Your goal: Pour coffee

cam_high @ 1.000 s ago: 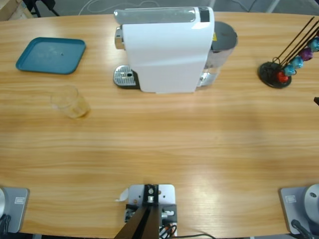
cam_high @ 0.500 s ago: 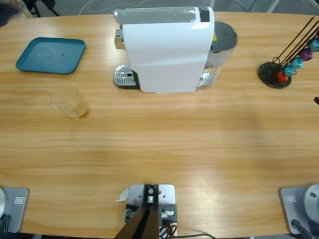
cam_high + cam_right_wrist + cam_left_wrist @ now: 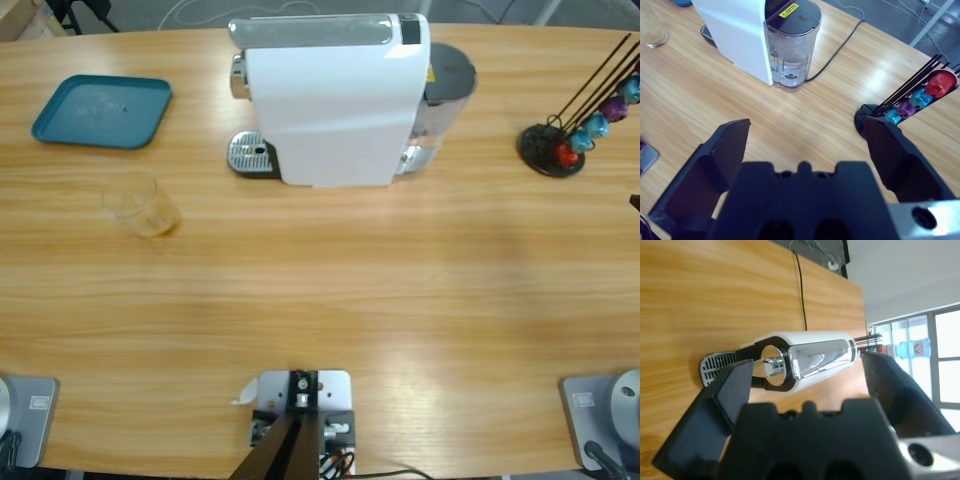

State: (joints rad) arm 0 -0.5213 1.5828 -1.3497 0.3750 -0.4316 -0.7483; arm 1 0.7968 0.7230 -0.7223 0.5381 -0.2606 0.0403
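There is no coffee in the clear glass tumbler (image 3: pixel 141 204), which I see standing upright on the tabletop (image 3: pixel 330 300), mouth up, its long axis vertical. Taking the white coffee machine (image 3: pixel 335 100) as my landmark, the tumbler sits well to the left of it and a little nearer to me than its drip tray (image 3: pixel 250 155). Nothing touches the glass.

Further back on that same left side, well apart from the machine, a teal tray (image 3: pixel 100 110) lies flat.

The machine lies with its long axis across the tabletop: spout and metal drip grille at its left end, grey-lidded clear water tank (image 3: pixel 445 85) at its right end. In my right wrist view a black cable (image 3: pixel 837 52) runs away from behind the tank.

Well to the right of the machine stands a black wire capsule rack (image 3: pixel 560 140), its rods leaning up to the right and carrying red, blue and purple capsules (image 3: pixel 590 128).

The tip of my right end effector shows at the right edge of the high view. My left end effector (image 3: pixel 802 375) is spread wide and holds nothing; its wrist view looks along the tabletop at the spout end of the machine, which appears between the two jaws but well beyond them. My right end effector (image 3: pixel 805 137) is also spread wide and holds nothing, hovering above the tabletop on the tank side of the machine, with the tank ahead to one side and the capsule rack ahead to the other.
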